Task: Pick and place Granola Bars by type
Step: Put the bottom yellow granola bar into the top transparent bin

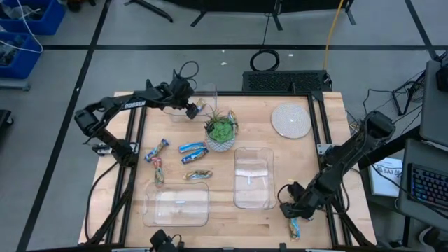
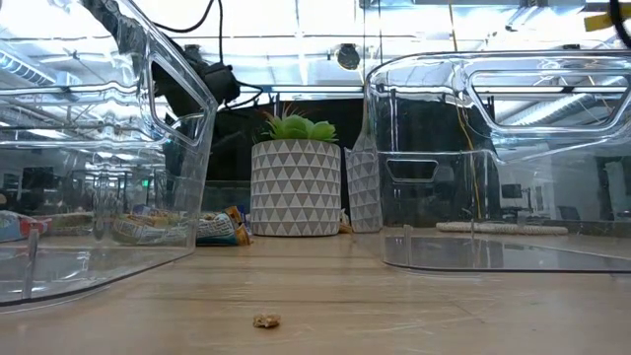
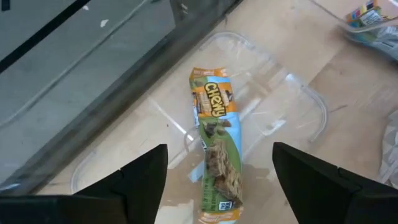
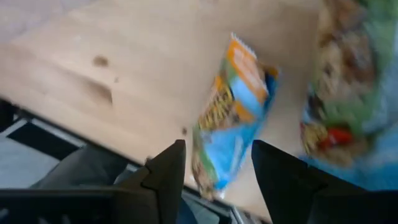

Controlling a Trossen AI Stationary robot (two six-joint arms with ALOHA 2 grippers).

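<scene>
Beside the potted plant (image 1: 221,133), left gripper (image 1: 194,109) hovers spread over a bar (image 3: 217,146).

Far left corner of the counter (image 1: 280,150): a clear bin (image 1: 201,101) with one granola bar (image 3: 216,146) in it; the left pincer (image 1: 190,108) is over it, fingers spread.
Middle back: potted plant (image 1: 221,131), just right of that bin.
Back right: round disc (image 1: 290,120).
Left of the plant: five loose bars (image 1: 193,148), scattered.
Front: two bins, one (image 1: 177,204) left, one (image 1: 253,176) right.
Front right edge: right pincer (image 1: 294,218) above a bar (image 1: 295,228), fingers parted.
</scene>
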